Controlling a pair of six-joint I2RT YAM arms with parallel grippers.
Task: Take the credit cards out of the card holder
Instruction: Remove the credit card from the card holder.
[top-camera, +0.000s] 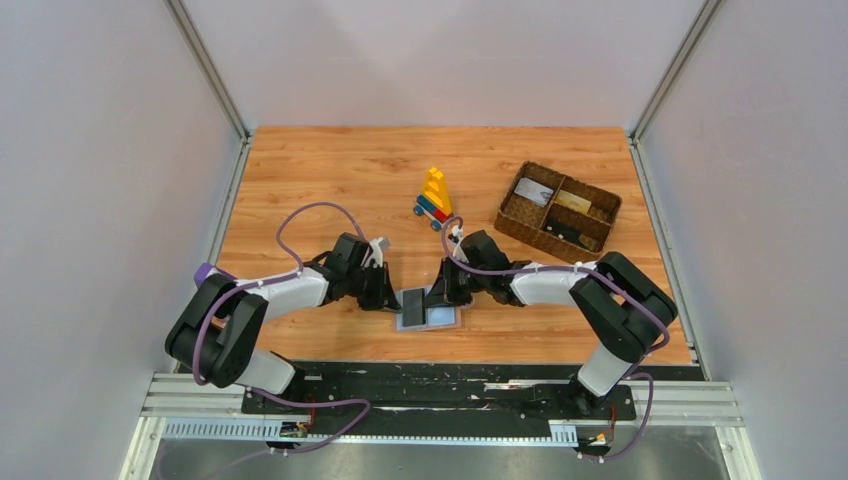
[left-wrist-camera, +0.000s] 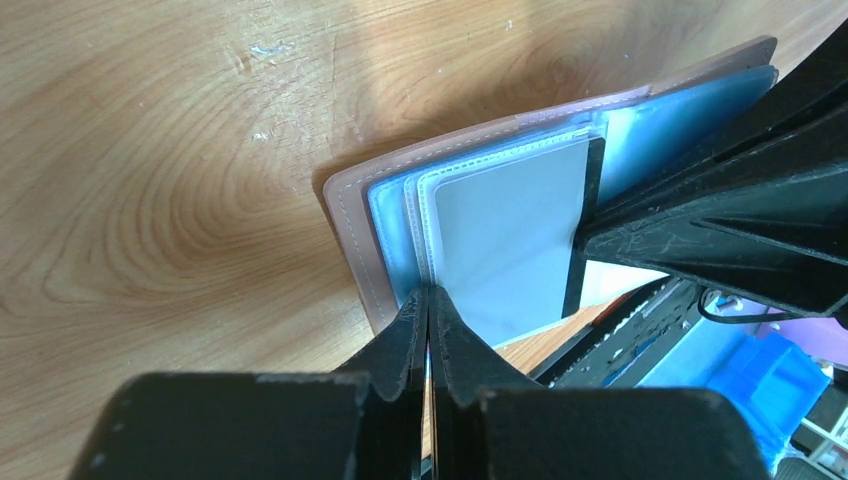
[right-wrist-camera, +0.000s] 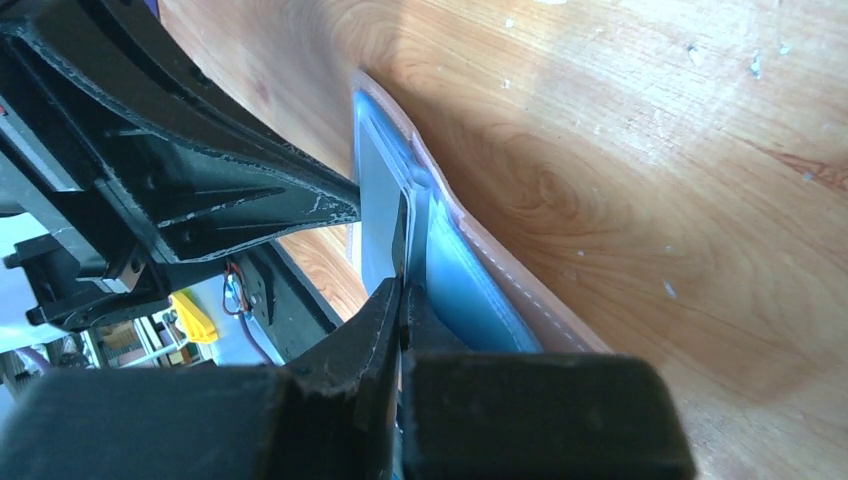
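The light-blue card holder (top-camera: 441, 319) lies open on the table near the front edge, between both arms. My left gripper (top-camera: 385, 297) is shut on the edge of a clear sleeve (left-wrist-camera: 428, 298) of the card holder (left-wrist-camera: 350, 235). A dark card (left-wrist-camera: 583, 215) stands partly out of that raised sleeve, with a grey face (left-wrist-camera: 510, 230) behind the plastic. My right gripper (right-wrist-camera: 403, 290) is shut on the dark card's edge (right-wrist-camera: 400, 235), opposite the left gripper's fingers (right-wrist-camera: 250, 195). The blue inner panel (right-wrist-camera: 475, 285) lies beside it.
A brown woven basket (top-camera: 603, 206) at the back right holds a greyish-white card (top-camera: 533, 192), a tan-gold card (top-camera: 572, 201) and a black card (top-camera: 565, 232). A yellow, blue and red toy (top-camera: 434, 196) stands behind the grippers. The table's front edge and black rail (top-camera: 440, 372) are close.
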